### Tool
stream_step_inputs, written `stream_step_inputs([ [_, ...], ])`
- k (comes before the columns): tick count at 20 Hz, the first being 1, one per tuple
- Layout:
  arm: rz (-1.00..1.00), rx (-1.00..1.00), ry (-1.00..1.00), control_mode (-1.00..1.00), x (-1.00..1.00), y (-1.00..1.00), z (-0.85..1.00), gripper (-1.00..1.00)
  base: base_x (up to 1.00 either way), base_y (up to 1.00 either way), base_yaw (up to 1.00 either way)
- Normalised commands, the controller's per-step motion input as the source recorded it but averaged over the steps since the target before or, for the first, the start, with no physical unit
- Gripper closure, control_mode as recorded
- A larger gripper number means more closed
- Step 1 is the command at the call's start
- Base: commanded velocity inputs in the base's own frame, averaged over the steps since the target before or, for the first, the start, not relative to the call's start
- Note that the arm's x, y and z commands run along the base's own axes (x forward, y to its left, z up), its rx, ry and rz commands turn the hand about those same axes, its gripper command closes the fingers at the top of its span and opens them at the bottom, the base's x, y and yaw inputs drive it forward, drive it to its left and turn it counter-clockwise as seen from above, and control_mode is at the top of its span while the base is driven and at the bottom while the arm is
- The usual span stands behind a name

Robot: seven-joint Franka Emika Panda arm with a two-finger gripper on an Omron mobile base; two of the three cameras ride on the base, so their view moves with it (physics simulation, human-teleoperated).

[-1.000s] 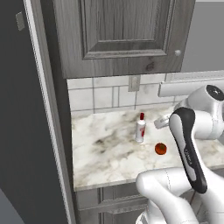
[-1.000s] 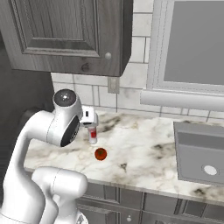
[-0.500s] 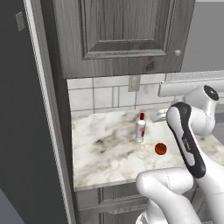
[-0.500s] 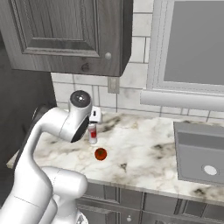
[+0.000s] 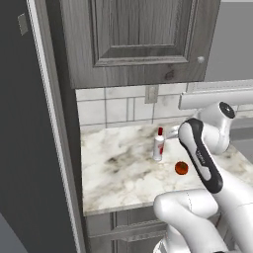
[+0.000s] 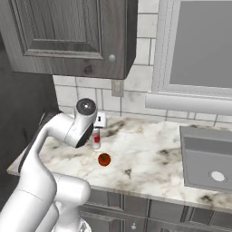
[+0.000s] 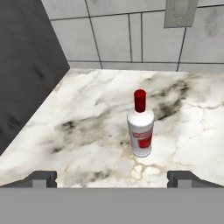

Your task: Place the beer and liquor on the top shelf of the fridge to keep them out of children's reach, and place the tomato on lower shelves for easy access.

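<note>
Gripper [image 7: 112,178] spread wide and empty, its two dark tips far apart at the bottom of the hand view — room enough, by the look of it, to take a bottle body between them. Pointed down and forward over the marble bench [image 7: 78,131], apparently to line up on the first of the two bottles bound for the top shelf.

Straight ahead of the gripper, a little toward its right tip, the liquor [image 7: 140,124]: upright on the bench, red cap up, red label facing the hand camera. Near, but clearly apart from both tips; nothing touching it. Upright stance suits a side grasp around the body below the neck — a judgement only. Tall and narrow, so likely to topple if nudged by one finger before the other closes.

Beyond the liquor, the tiled wall with an outlet plate [image 7: 180,12] high up. To the gripper's left, the dark side of the fridge [image 7: 26,65], bordering the bench.

In the base views, the tomato [image 5: 181,168] on the bench just beside the liquor [image 5: 158,145], on the side nearer the robot, not touching. Round, so liable to roll if bumped. Above the bench, a grey wooden cabinet [image 5: 138,39]. Off to the right in the right base view, a sink [image 6: 208,156].
</note>
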Motion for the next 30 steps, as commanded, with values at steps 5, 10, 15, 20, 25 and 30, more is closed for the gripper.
stream_step_inputs([
  [5, 0.0, 0.0, 0.0, -1.0, 0.43, 0.12, -0.39, -1.0, 0.0, 0.0, 0.0],
  [10, 0.0, 0.0, 0.0, -1.0, 0.39, 0.01, -0.19, -1.0, 0.0, 0.0, 0.0],
  [15, 0.0, 0.0, 0.0, -1.0, 0.34, 0.0, -0.07, -1.0, 0.0, 0.0, 0.0],
  [20, 0.0, 0.0, 0.0, -1.0, 0.32, 0.0, -0.15, -1.0, 0.0, 0.0, 0.0],
  [25, 0.0, 0.0, 0.0, -1.0, 0.3, 0.0, -0.22, -1.0, 0.0, 0.0, 0.0],
  [30, 0.0, 0.0, 0.0, -1.0, 0.31, 0.0, -0.23, -1.0, 0.0, 0.0, 0.0],
])
